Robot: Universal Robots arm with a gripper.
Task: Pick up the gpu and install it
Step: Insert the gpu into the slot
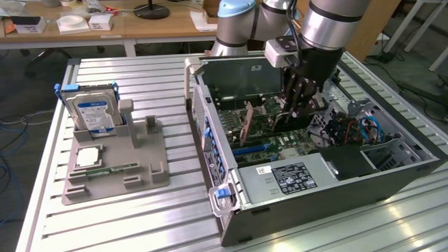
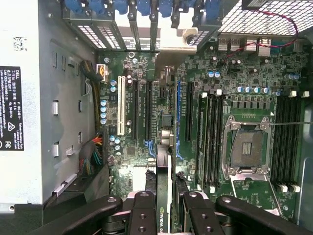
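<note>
The computer case (image 1: 231, 173) lies open on the table, and my gripper (image 1: 295, 113) reaches down into it over the motherboard (image 1: 280, 142). It is shut on the gpu (image 1: 288, 125), a thin dark card hanging upright below the fingers. In the wrist view the gpu (image 2: 164, 171) appears edge-on, clamped between the two black fingers (image 2: 142, 210), with my gripper (image 2: 167, 198) directly above the long expansion slots (image 2: 146, 110). The card's lower edge hangs just above the board near those slots; whether it touches a slot I cannot tell.
A grey holder (image 1: 115, 168) on the exterior view's left carries a silver hard drive with a blue label (image 1: 94, 113), a processor chip (image 1: 87, 156) and a green memory stick (image 1: 112, 169). Inside the case are the power supply (image 1: 290, 178), the processor socket (image 2: 247, 149) and loose cables (image 1: 364, 128).
</note>
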